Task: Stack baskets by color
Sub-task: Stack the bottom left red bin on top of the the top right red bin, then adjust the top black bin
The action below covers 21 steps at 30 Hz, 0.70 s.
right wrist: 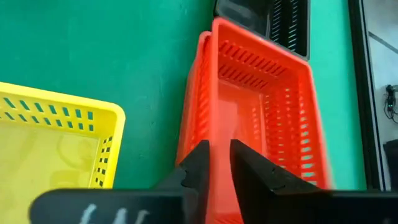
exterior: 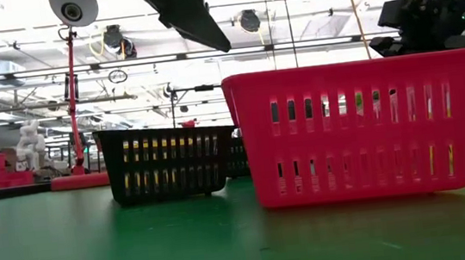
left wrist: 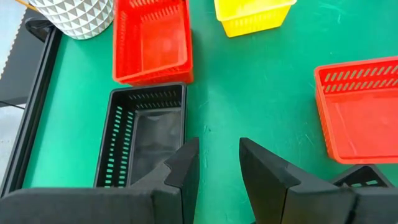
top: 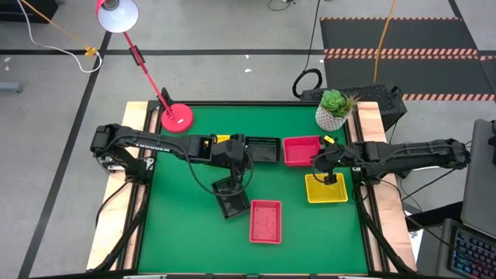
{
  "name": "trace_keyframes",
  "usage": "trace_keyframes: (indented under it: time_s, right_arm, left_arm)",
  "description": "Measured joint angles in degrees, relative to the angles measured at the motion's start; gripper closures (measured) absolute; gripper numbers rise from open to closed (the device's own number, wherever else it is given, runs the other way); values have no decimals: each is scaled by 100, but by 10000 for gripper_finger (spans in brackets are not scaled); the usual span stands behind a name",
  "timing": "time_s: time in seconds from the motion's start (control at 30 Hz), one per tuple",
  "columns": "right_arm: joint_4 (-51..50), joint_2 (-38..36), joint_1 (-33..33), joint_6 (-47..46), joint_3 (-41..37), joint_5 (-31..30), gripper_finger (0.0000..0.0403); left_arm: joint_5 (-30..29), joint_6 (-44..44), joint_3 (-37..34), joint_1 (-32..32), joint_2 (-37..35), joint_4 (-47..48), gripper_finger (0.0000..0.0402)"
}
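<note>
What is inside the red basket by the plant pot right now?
The red basket by the plant pot looks empty in the right wrist view: bare floor, slotted walls. The right gripper covers its near rim, hiding that strip.

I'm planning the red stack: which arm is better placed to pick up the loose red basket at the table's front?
Left, probably. The left gripper hovers open over the black basket beside that loose red basket; the right gripper is farther back over the yellow basket.
</note>
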<state>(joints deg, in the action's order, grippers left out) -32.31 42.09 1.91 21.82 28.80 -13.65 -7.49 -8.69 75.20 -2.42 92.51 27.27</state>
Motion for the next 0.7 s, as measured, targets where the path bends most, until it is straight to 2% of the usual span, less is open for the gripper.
trace_keyframes:
  time_s: [0.33, 0.5, 0.7]
  right_arm:
    - [259, -2, -2, -7, 0, -156, 285]
    - [1409, -2, -69, -241, 1, -140, 274]
    - [2250, -1, -231, -402, 66, -130, 273]
  left_arm:
    - [0, 24, -2, 0, 0, 8, 286]
    - [-8, 35, -4, 5, 27, 5, 286]
    - [-155, 18, -11, 165, 525, -70, 286]
